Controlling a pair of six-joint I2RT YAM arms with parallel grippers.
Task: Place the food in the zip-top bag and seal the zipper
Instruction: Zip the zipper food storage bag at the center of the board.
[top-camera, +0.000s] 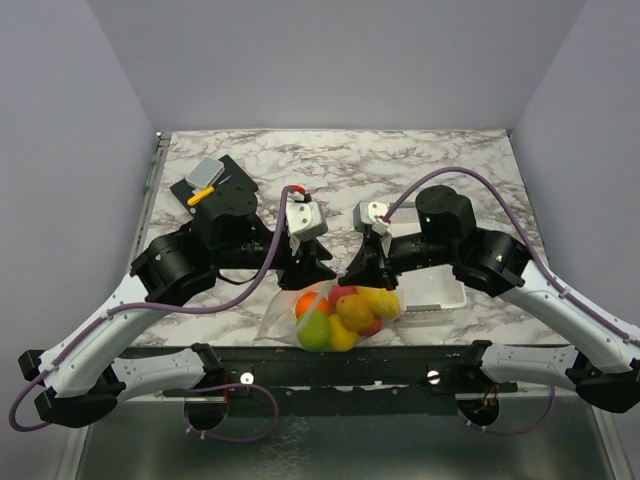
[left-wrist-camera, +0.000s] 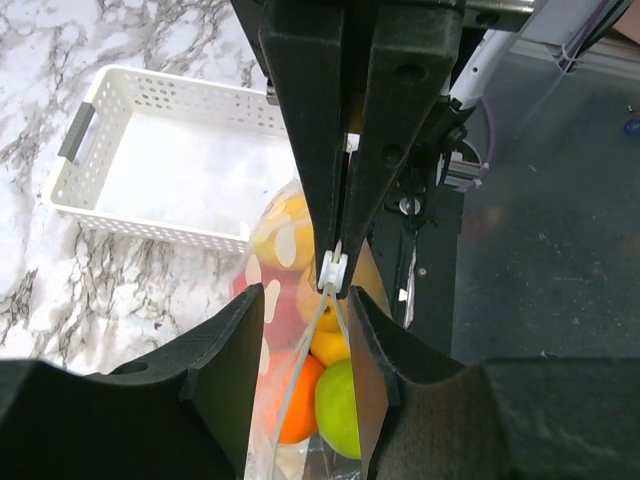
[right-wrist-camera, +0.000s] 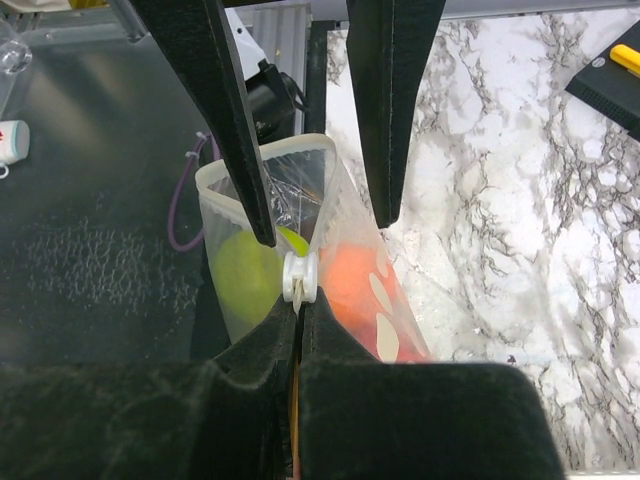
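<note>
The zip-top bag stands near the table's front edge, between both grippers. It holds the food: green, orange, yellow and red toy fruits. My right gripper is shut on the zipper strip, just behind the white slider. My left gripper is open, and its fingers straddle the bag's top edge without pressing it. In the left wrist view an orange fruit and a green one show through the plastic.
A white perforated tray lies just right of the bag, also seen as the tray in the left wrist view. A black pad with a yellow-and-grey tool sits at the back left. The table's front edge and dark frame run right beside the bag.
</note>
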